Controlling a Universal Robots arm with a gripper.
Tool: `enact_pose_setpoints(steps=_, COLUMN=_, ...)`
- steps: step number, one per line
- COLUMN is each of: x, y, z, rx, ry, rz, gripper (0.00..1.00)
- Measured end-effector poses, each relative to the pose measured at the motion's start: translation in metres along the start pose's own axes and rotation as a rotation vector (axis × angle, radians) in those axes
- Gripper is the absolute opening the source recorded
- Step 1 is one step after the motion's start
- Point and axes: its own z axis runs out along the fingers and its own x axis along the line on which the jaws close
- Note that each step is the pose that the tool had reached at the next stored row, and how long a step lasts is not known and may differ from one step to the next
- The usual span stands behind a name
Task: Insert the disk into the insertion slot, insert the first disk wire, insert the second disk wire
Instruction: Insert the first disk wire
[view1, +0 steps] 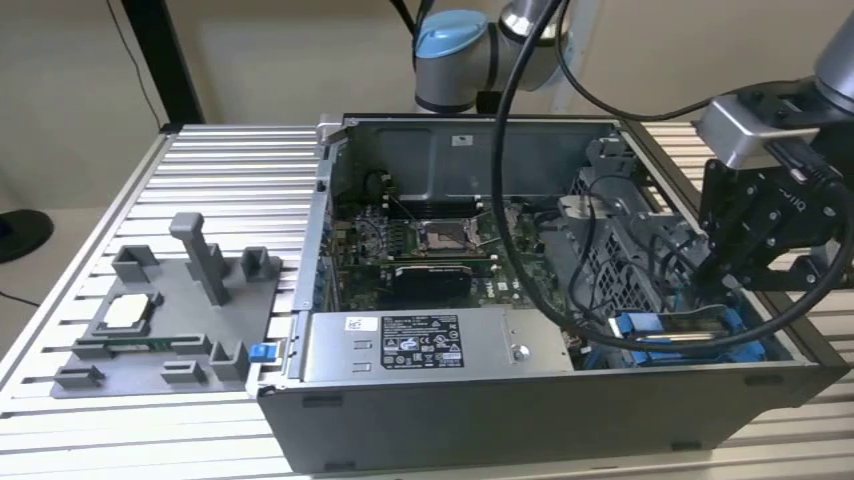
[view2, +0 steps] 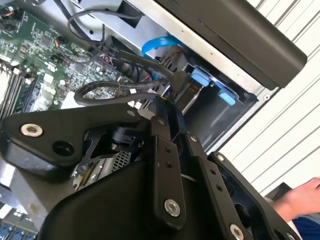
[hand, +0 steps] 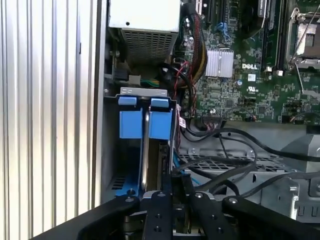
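Just beyond the tool, clamped on a black wire connector, the disk was seen seated edge-on in the blue-railed insertion slot.

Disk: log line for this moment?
disk: in insertion slot | gripper: low over slot, beside black wire | case: open

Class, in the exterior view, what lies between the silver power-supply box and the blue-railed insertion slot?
Black cables run between the power-supply box and the insertion slot in the exterior view; the first wrist view shows coloured wires there.
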Motion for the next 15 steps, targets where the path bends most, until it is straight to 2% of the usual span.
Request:
enact_pose_setpoints(steps=5, x=0.0068, y=-0.0022, z=0.0016, rx=-0.0057, ry=-0.0017, rz=0.001, gripper=0.00)
enact_pose_setpoints(steps=10, x=0.0070, y=-0.0072, z=0.0042, rx=-0.0057, ry=0.0019, rz=0.020, gripper=0.00)
enact_pose_setpoints(steps=13, x=0.0070, y=-0.0074, z=0.0077, rx=-0.0048, ry=0.0015, rz=0.049, gripper=0.00)
enact_pose_setpoints(steps=15, x=0.0071, y=-0.0084, z=0.0100, rx=-0.0054, ry=-0.0002, rz=0.052, gripper=0.00)
